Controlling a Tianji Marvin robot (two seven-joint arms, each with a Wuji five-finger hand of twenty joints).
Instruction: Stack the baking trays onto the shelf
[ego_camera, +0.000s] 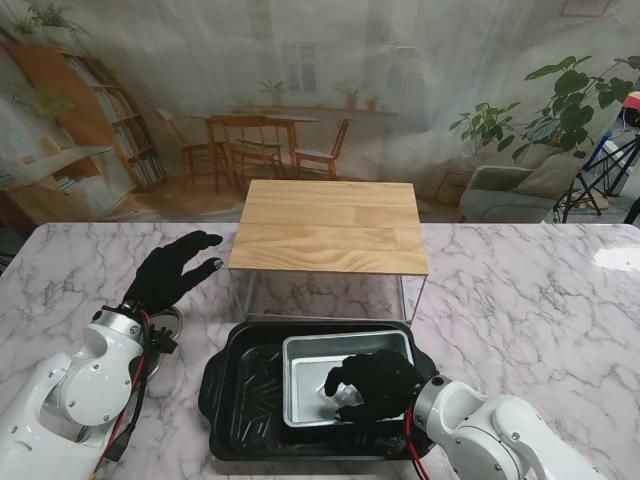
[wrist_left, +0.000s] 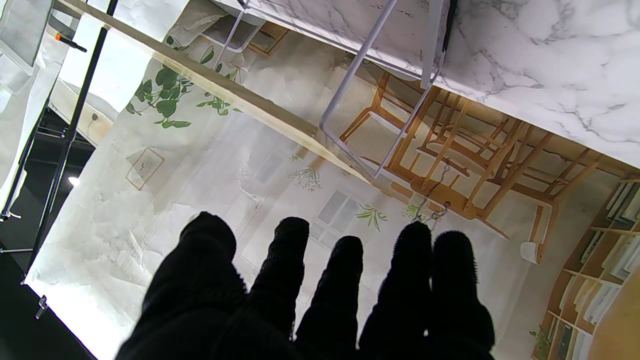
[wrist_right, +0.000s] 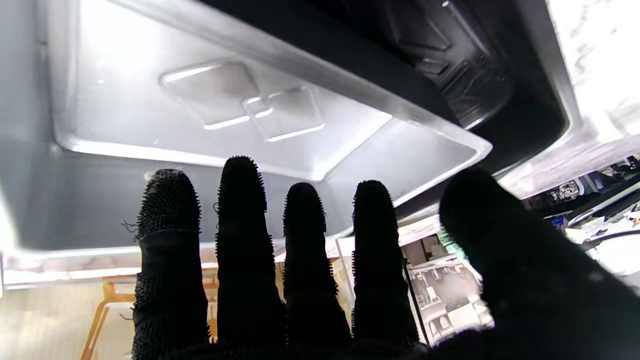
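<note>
Right hand (ego_camera: 372, 385) fingers (wrist_right: 240, 200) spread, grasping nothing, hovering over the shallow rectangular silver metal baking tray (ego_camera: 305, 385), which nests inside the larger black baking tray (ego_camera: 235, 390). Long axes run left-right. Left hand (ego_camera: 172, 268) released, farther off. Wooden-topped wire shelf (ego_camera: 330, 225) stands just beyond on white marble table (ego_camera: 520, 290); printed backdrop behind.

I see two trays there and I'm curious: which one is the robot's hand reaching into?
The silver tray, the smaller one nested inside the big black tray. The right hand hovers over the silver one's near side.
</note>
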